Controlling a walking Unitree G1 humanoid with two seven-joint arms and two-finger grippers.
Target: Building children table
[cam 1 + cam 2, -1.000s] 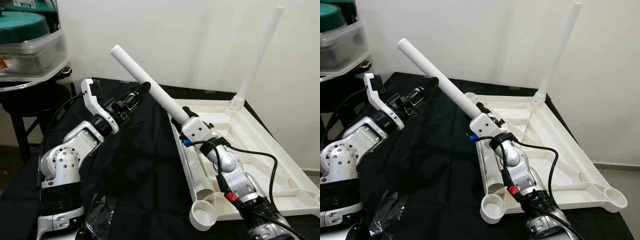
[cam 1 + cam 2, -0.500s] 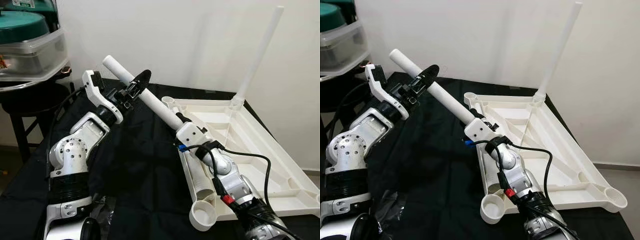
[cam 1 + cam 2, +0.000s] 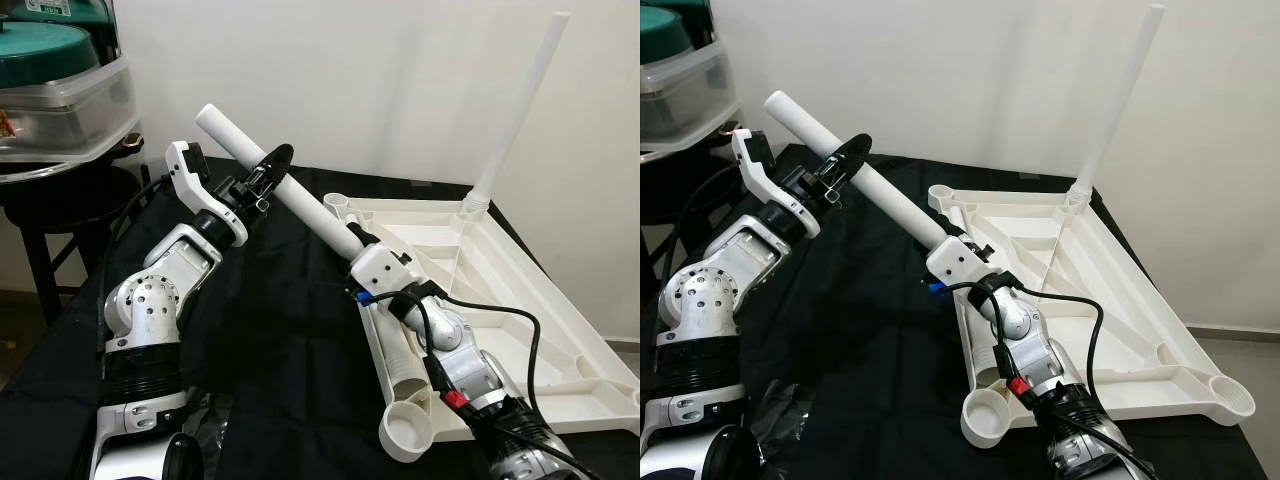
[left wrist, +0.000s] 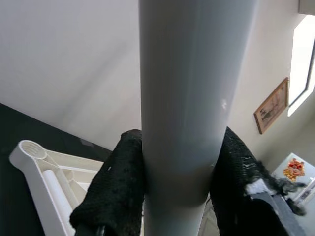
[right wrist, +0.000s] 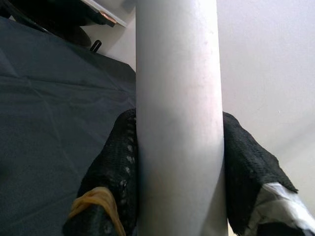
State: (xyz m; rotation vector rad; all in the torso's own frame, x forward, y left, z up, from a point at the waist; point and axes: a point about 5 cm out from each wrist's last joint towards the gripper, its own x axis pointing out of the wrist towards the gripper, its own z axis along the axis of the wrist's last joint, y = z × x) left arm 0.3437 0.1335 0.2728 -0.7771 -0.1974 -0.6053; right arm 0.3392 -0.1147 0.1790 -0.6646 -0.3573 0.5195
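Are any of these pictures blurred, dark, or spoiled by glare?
Both eye views are sharp and evenly lit. In the left wrist view the table leg is soft because it is so near, and a window glares at the frame edge. The right wrist view is dimmer, with no glare.

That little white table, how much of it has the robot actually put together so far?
Done: one leg stands upright in a far corner socket of the upside-down tabletop.
In hand: a second leg is held tilted in the air, gripped by both the left gripper and the right gripper.
Left: seating that leg; another leg lies in the tabletop, and the near corner socket is empty.
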